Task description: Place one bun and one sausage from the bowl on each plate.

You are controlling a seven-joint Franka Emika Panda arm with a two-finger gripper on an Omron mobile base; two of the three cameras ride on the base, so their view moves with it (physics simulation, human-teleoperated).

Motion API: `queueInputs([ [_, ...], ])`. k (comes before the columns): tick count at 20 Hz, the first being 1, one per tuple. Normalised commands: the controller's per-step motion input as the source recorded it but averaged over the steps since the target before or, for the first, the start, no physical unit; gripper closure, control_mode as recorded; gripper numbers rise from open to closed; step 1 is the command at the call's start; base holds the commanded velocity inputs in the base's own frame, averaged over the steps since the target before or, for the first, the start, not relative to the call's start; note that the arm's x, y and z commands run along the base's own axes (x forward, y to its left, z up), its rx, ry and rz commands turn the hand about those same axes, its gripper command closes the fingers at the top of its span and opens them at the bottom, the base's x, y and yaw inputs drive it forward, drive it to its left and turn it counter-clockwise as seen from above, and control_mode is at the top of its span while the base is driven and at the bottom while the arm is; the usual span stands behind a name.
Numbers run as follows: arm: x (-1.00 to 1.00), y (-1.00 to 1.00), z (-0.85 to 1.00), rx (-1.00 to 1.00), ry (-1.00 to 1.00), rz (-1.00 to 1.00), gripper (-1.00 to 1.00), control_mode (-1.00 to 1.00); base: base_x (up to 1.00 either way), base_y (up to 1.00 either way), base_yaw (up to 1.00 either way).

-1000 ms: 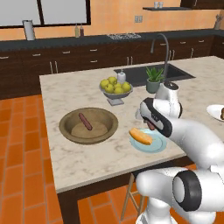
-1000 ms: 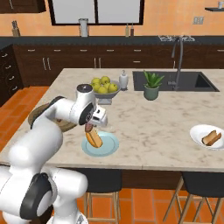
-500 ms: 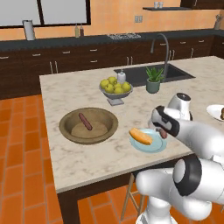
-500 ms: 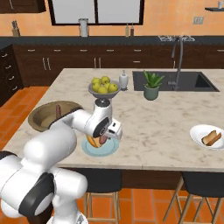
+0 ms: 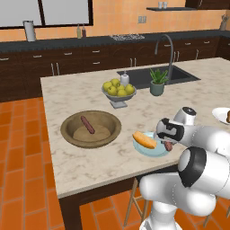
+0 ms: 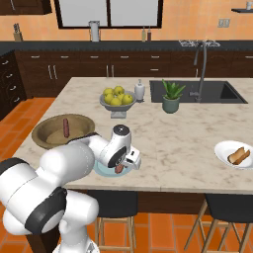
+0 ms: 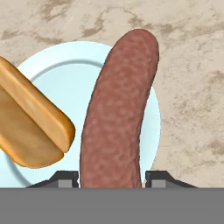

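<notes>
I have swung the arm along the desk in the last second: a second ago the hand stood above the far side of the pale blue plate, and now it is lower and right over the plate's edge. The fingers are clenched on the sausage, which juts out past them; from the hand camera one tip sits on either side of its lower end. The sausage hangs over the plate's edge, its far end reaching past the rim above bare desk. Just to one side of the fingers, on the plate, lies the bun, near the sausage but apart from it.

I judge this plate is one release away from done, though I would shift the sausage inward first, since part of it overhangs the rim and could roll off. Behind the hand, well apart, the brown bowl holds one more sausage. On the other side, far along the desk, the white plate already carries food, which looks like a bun with a sausage, though it is too small to be sure.
</notes>
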Motion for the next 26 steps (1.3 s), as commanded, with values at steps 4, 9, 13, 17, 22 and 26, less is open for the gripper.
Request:
queueInputs([
  [4, 0.0, 0.0, -0.34, 0.02, 0.0, 0.0, -1.0, -1.0, 0.0, 0.0, 0.0],
  [9, -0.01, 0.0, -0.02, 0.04, 0.0, 0.0, -1.0, -1.0, 0.0, 0.0, 0.0],
  [13, -0.16, 0.04, 0.41, 0.0, -0.01, -0.03, -1.0, -1.0, 0.0, 0.0, 0.0],
  [17, -0.37, 0.02, 0.76, 0.0, -0.07, -0.06, -1.0, -1.0, 0.0, 0.0, 0.0],
  [22, -0.41, 0.6, 0.68, 0.0, -0.01, -0.01, -1.0, -1.0, 0.0, 0.0, 0.0],
  [26, -0.04, 1.0, 0.23, 0.0, 0.0, 0.05, -1.0, -1.0, 0.0, 0.0, 0.0],
])
